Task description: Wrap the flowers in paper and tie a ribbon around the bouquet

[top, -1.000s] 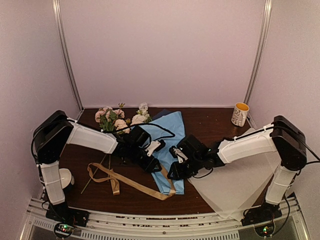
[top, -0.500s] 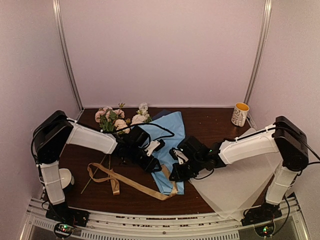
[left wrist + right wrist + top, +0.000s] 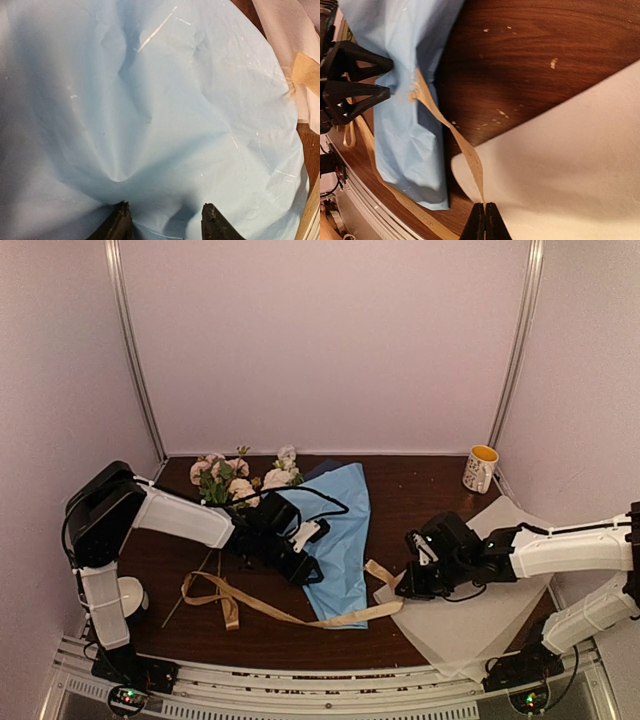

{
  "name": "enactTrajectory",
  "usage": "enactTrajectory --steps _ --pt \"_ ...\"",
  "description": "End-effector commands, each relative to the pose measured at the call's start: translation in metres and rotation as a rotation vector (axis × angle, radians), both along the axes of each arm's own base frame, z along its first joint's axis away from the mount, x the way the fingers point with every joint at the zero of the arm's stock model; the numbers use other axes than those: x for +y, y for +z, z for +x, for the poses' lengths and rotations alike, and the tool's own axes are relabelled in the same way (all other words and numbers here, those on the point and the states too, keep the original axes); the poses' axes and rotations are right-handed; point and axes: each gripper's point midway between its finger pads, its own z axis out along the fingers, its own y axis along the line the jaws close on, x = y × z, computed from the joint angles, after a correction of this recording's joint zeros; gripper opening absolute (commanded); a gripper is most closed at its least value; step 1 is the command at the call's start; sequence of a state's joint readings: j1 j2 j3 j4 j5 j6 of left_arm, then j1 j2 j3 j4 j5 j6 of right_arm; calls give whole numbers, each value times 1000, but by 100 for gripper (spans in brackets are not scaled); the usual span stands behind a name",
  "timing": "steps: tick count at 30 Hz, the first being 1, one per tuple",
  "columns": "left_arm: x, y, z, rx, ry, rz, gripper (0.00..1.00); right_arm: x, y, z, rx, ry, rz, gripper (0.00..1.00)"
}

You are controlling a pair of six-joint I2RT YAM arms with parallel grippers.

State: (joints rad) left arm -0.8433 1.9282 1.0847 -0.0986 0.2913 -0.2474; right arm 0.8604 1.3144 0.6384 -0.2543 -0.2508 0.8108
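Flowers [image 3: 280, 477] not wrapped, the blue paper is under the left gripper [image 3: 167, 216], fingers part-spread; the ribbon [image 3: 300, 618], not yet tied, is pinched by the closed right gripper [image 3: 485, 220] just right of the blue paper

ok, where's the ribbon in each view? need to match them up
Top external: ribbon lies toward the table's near edge, from loops left of centre, past the paper's tip, up to the right gripper.
Left wrist: a tan strip at the right edge.
Right wrist: a diagonal band from the paper down into the shut gripper.
Shared landmark: the blue paper.
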Motion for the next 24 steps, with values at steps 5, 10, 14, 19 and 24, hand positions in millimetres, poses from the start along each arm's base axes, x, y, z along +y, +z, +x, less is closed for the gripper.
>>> enactTrajectory --steps 5,10,14,19,24 --pt "31 -28 -2 30 45 125 52 -62 -25 -7 48 -111 -173 0" --pt "31 -28 -3 29 43 126 52 -61 9 23 -59 -138 -148 56" --pt "31 -28 -2 27 43 126 52 -37 46 54 -156 -91 -133 76" --pt "33 -27 -1 23 54 130 52 12 53 83 -166 -28 -28 77" --pt "33 -27 -1 23 60 132 52 60 32 96 -73 42 76 65"
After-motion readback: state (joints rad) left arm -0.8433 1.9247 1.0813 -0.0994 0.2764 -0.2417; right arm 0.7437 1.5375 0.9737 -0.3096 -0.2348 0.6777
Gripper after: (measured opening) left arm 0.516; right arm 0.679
